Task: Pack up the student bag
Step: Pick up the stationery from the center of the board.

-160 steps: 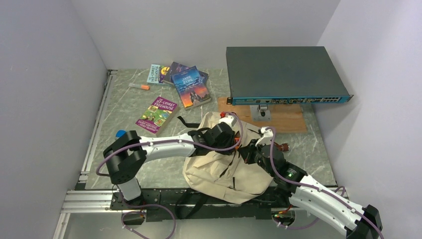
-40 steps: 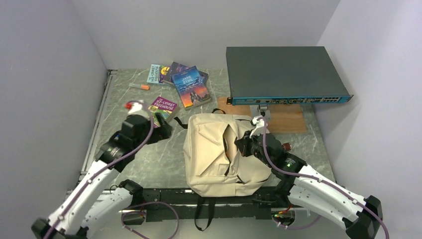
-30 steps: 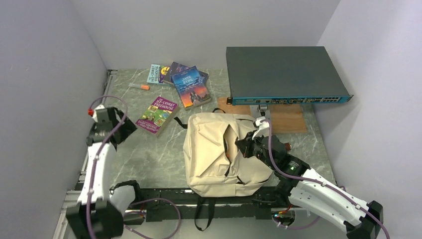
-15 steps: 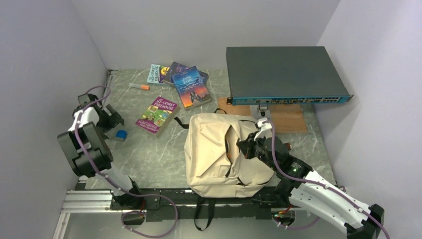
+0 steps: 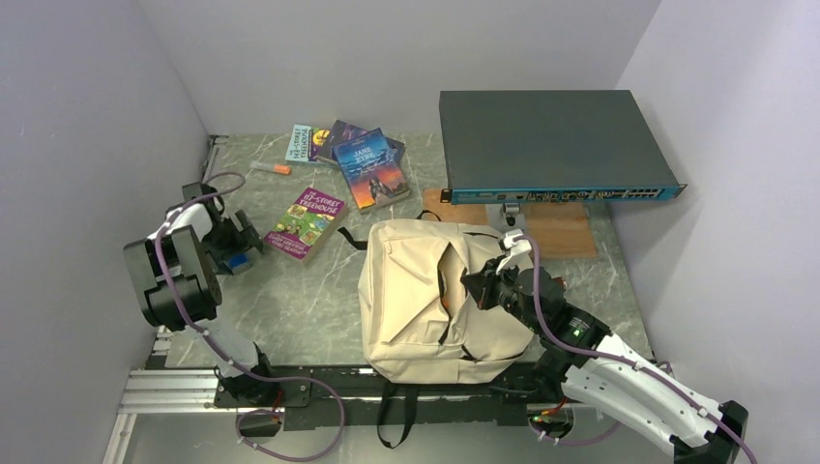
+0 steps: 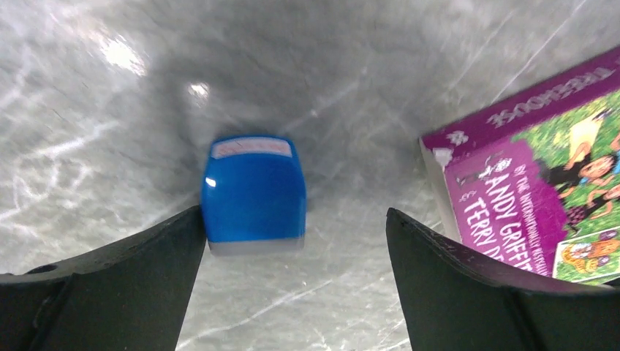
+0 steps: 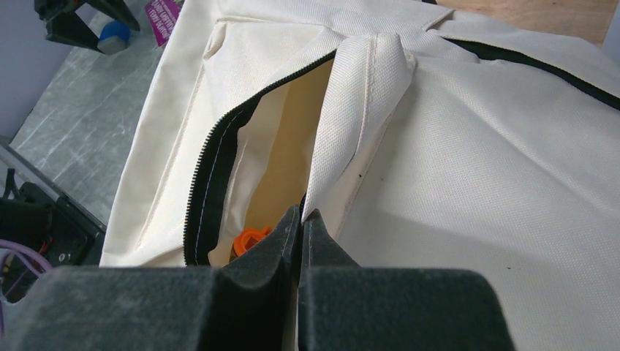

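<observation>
Grey marbled counter (image 5: 319,300) carries everything. Our bag (image 5: 416,309) lies at its middle, pocket mouth gaping, our right hand (image 7: 301,219) clamped on the flap and holding it up. A purple book (image 6: 526,197) lies just beside our left hand (image 6: 292,227), whose fingers stand wide apart astride a small blue block (image 6: 252,186), well left of the bag. The block hugs one finger; we judge the book's corner should stay clear of the other on closing.
</observation>
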